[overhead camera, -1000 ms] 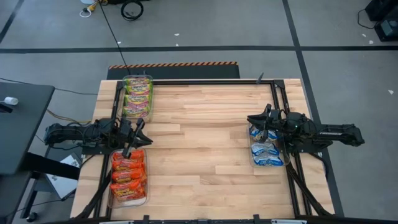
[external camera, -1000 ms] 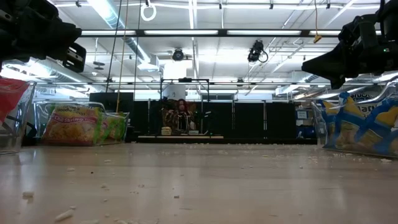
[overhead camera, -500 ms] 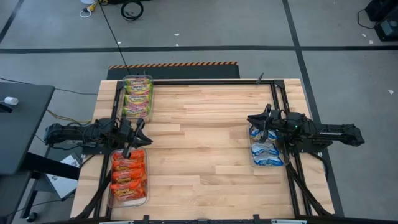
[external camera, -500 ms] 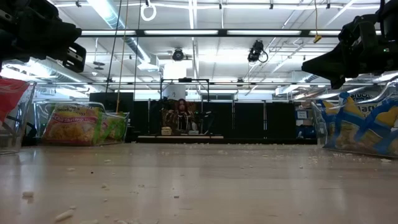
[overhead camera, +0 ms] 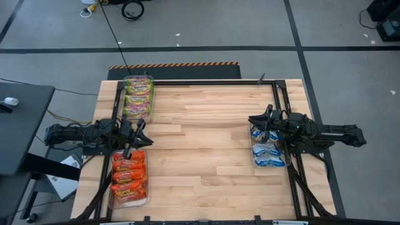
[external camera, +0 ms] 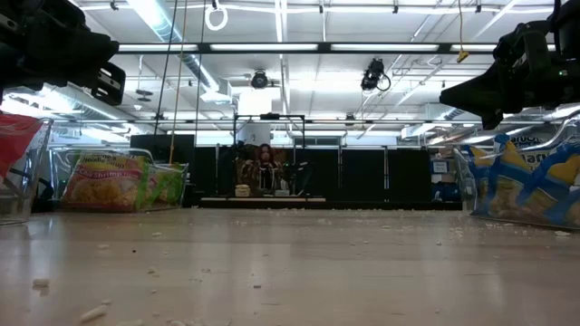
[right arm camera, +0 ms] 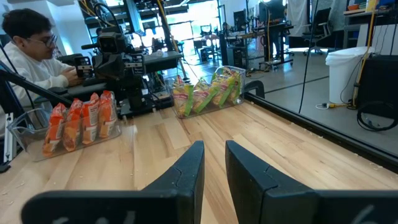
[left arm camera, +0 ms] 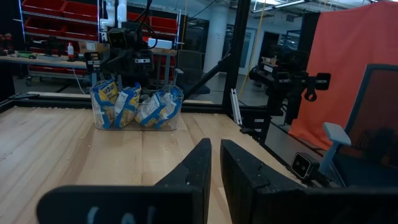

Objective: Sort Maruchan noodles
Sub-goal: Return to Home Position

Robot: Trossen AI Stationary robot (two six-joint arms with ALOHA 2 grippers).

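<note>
A wooden worktop (overhead camera: 206,144), seen from above, showed nothing moved over the last second. All Maruchan noodles lay sorted, none loose: green-pink-yellow packets (overhead camera: 139,97) in the far left bin (overhead camera: 125,94), orange-red packets (overhead camera: 129,177) in the near left bin (overhead camera: 128,205), blue-white packets (overhead camera: 267,151) in the right bin (overhead camera: 269,167). The left gripper (left arm camera: 214,149) hovered between the left bins, the right gripper (right arm camera: 213,149) over the right bin's far end. Both jaws sat almost together, gripping nothing. Sorting looked finished, arms likely parked.
</note>
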